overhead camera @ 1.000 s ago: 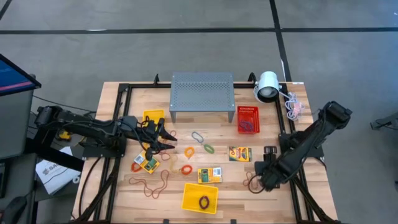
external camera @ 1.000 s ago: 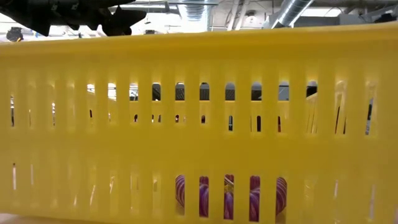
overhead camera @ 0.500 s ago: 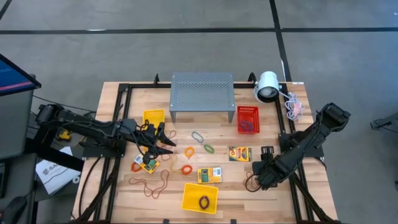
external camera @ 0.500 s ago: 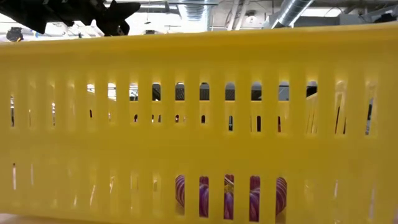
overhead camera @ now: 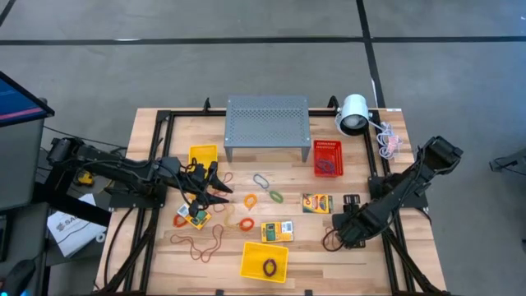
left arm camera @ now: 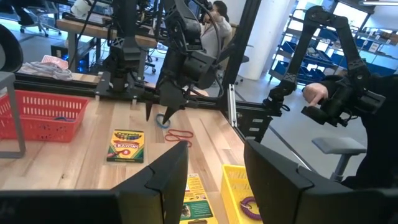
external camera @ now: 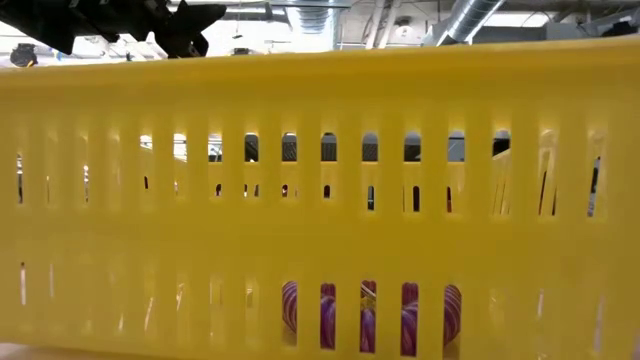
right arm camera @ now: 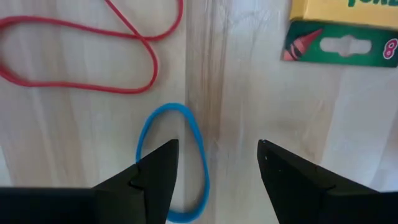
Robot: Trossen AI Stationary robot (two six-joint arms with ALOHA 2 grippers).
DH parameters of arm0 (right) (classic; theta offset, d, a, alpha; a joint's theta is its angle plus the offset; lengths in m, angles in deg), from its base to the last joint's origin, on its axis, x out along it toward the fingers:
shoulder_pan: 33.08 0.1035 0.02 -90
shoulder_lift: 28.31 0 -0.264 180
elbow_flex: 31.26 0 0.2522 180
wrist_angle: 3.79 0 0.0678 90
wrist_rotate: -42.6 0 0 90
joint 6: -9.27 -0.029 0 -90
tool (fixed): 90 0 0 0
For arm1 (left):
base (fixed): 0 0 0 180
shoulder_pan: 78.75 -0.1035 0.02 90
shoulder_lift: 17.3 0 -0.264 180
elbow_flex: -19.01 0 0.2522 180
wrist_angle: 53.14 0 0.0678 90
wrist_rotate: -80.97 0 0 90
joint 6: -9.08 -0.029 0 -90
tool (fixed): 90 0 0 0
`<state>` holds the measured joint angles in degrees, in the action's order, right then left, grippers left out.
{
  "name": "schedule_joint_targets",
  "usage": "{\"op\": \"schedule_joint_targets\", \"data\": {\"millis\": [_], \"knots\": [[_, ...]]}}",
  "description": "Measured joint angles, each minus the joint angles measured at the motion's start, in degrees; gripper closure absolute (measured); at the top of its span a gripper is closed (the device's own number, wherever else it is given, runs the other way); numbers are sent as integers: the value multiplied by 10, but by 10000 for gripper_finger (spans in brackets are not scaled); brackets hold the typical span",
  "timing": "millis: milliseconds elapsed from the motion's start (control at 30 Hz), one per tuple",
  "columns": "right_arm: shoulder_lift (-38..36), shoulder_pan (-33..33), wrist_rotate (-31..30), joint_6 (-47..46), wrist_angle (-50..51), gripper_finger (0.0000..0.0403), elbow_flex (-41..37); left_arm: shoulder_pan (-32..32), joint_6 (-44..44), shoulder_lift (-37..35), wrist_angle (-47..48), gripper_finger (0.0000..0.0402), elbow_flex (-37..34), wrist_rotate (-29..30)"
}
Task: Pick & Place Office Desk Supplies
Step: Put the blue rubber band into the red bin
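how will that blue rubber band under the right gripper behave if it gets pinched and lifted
The blue rubber band is a thin loop lying flat on the wooden table, so it is probably floppy and will likely sag and stretch out of shape. Being so thin, it looks very light. The open right gripper may struggle to get under it, so it might slip out.

Pale, smooth matt wood-plank tabletop [overhead camera: 362, 261] w/ visible grain; grey perforated metal stand [overhead camera: 266, 125] at back; beside it, red slotted plastic basket [overhead camera: 327, 157]; yellow glossy card crayon box [right arm camera: 346, 32].

I see three yellow-and-green crayon boxes [overhead camera: 316, 203] lying flat, coloured rubber bands [overhead camera: 276, 196] scattered around them, all in front of the grey stand [overhead camera: 267, 127].
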<state>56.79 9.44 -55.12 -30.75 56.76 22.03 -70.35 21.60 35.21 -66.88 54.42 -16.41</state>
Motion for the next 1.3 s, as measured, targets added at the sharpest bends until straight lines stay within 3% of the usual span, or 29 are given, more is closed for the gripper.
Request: {"op": "schedule_joint_targets", "data": {"millis": [233,733,1200,1300], "knots": [[0,-5,9,22,-19,196,0,0,0,0,0,247,0,0],[-2,-33,45,56,-51,264,-12,0,0,0,0,247,0,0],[-1,-33,48,55,-54,393,-13,0,0,0,0,247,0,0],[-1,-33,47,55,-54,396,-13,0,0,0,0,247,0,0]]}}
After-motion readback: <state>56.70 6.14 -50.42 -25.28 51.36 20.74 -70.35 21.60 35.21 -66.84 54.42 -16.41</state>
